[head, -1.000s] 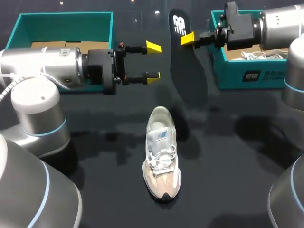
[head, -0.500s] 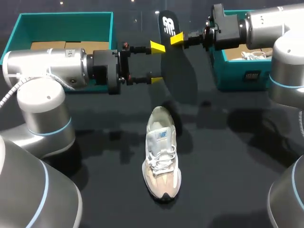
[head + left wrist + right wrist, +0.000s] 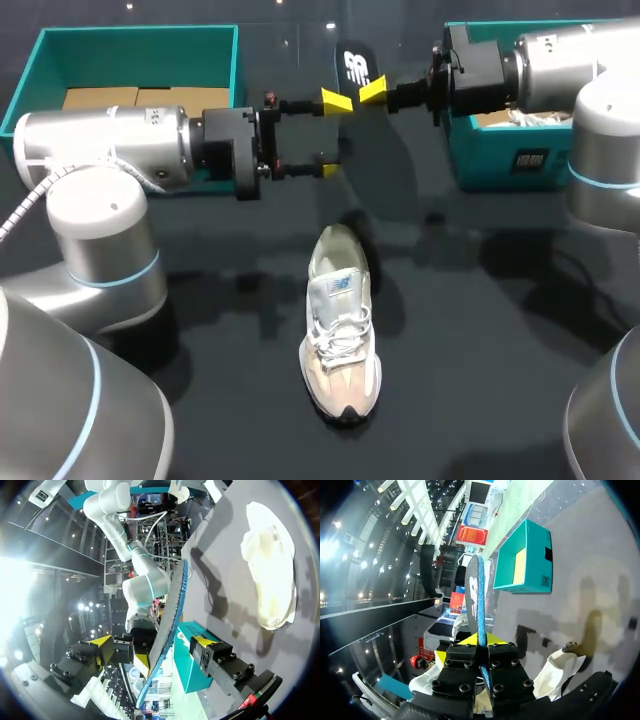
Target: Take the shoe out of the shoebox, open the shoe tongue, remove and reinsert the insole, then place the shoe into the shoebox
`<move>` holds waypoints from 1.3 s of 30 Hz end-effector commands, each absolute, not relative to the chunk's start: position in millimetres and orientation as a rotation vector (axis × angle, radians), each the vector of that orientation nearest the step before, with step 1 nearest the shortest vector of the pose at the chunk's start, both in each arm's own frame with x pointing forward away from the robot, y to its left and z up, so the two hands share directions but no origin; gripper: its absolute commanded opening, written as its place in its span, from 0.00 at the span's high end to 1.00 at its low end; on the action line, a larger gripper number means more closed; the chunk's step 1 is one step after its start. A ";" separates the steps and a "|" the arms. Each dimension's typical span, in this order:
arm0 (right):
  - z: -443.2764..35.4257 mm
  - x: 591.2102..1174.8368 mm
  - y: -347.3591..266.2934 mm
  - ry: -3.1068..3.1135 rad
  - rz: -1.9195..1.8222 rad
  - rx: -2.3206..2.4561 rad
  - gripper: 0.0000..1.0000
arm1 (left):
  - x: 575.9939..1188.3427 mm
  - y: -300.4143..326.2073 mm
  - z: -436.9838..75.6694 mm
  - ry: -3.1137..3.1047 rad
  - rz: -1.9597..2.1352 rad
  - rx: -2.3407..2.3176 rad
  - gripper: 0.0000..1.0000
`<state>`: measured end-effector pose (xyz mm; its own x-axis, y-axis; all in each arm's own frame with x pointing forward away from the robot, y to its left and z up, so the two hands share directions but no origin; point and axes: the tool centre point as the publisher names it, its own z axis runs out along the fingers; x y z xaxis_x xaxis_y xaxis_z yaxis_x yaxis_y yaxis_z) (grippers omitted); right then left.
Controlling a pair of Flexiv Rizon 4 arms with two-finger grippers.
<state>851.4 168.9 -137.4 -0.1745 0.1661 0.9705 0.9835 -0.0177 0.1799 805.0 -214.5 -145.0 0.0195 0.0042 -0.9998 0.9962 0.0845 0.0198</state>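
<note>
The black insole (image 3: 354, 68) hangs upright above the dark tabletop (image 3: 480, 330), clamped in the right pincer (image 3: 479, 642). Only the left wrist view shows it passing edge-on between the left pincer's (image 3: 152, 645) wide-spread fingers (gaps either side). The beige-and-white sneaker (image 3: 340, 320) sits on the tabletop; from overhead, the insole's lower half is hard to make out.

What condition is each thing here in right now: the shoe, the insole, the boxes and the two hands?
shoe: outside the boxes, resting on its sole on the table.
insole: out of the shoe, held up in the air.
right hand: shut on the insole.
left hand: open, insole between its fingers.
left box: open.
right box: open, white laces showing inside.
</note>
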 end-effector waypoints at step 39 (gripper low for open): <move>-150.5 850.7 171.6 -1.341 -1.287 -1.306 1.00 | 822.4 -246.5 -159.6 1.247 -1.096 1.193 1.00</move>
